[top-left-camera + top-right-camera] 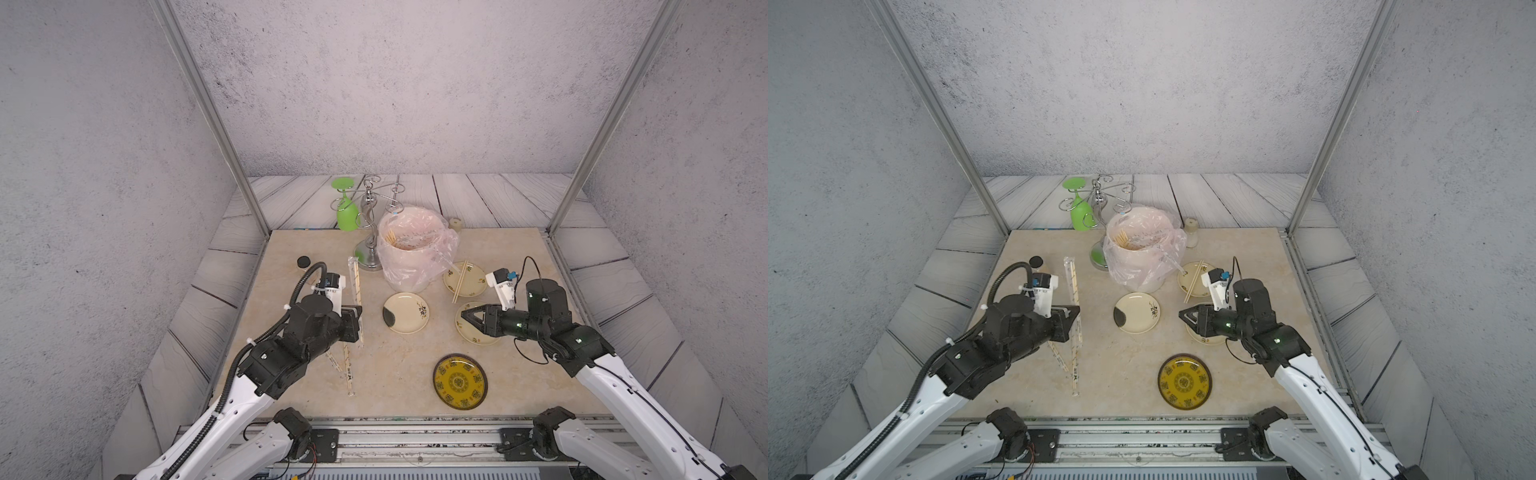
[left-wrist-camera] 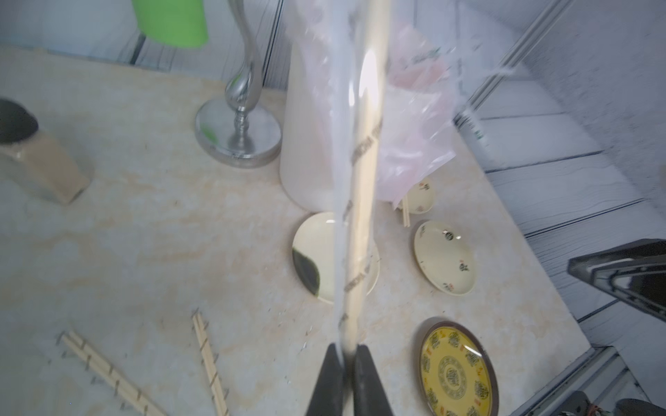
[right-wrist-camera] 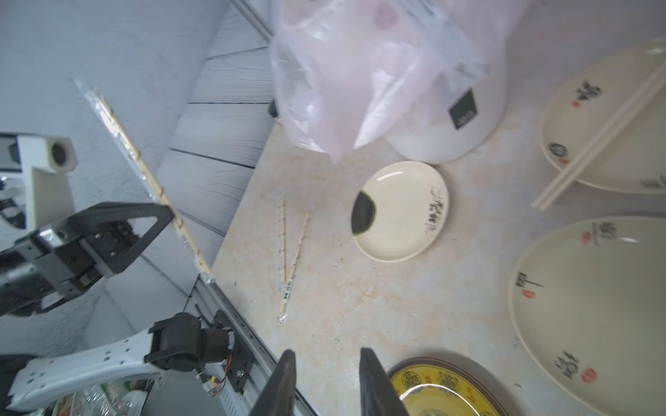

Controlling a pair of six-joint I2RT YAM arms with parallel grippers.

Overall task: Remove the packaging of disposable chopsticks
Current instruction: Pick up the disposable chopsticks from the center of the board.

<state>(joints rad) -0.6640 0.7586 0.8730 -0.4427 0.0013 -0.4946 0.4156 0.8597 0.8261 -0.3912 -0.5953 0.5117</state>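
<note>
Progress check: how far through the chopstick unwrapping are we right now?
Done: one bare pair of chopsticks lies across the far cream plate. In hand: the left gripper is shut on a wrapped pair, raised off the table; the right gripper is open and empty, not yet touching it. Left: stripping that pair, plus two more wrapped pairs lying on the table.
</note>
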